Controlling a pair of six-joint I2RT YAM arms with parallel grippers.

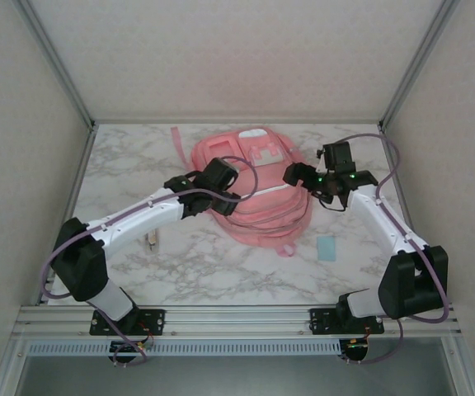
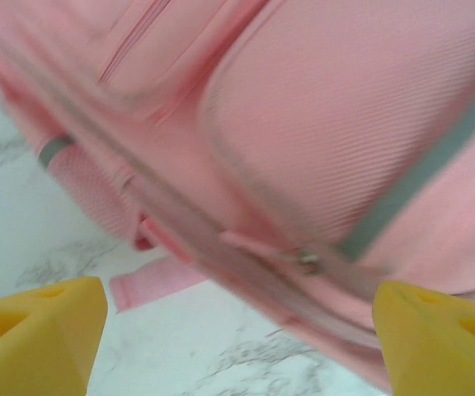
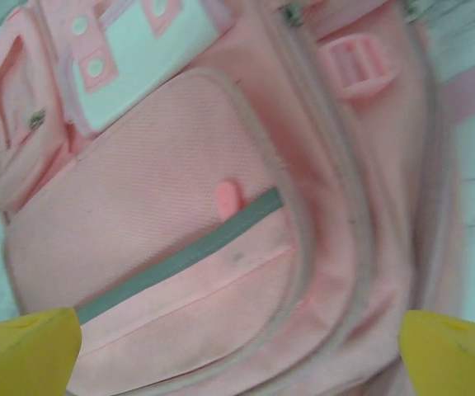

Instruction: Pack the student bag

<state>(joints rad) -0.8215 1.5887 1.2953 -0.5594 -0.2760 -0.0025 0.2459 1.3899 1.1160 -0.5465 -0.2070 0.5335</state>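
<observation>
The student bag (image 1: pixel 254 194), a large pink backpack with white-trimmed front pockets, lies flat in the middle of the marble table. My left gripper (image 1: pixel 225 186) hovers over its left side. In the left wrist view its yellow fingertips (image 2: pixel 39 330) stand wide apart, open, with the bag's zipped edge (image 2: pixel 303 206) and a metal zipper pull (image 2: pixel 308 261) just beyond them. My right gripper (image 1: pixel 302 176) is above the bag's right side. It is open too, its gripper (image 3: pixel 237 355) spread over the front pocket (image 3: pixel 163 223) with the grey-green trim. Nothing is held.
A small light-blue flat item (image 1: pixel 326 247) lies on the table to the right of the bag, near the right arm. A small pale object (image 1: pixel 151 241) sits beside the left arm. A loose pink strap (image 1: pixel 176 140) trails to the back left. Walls close in the table on three sides.
</observation>
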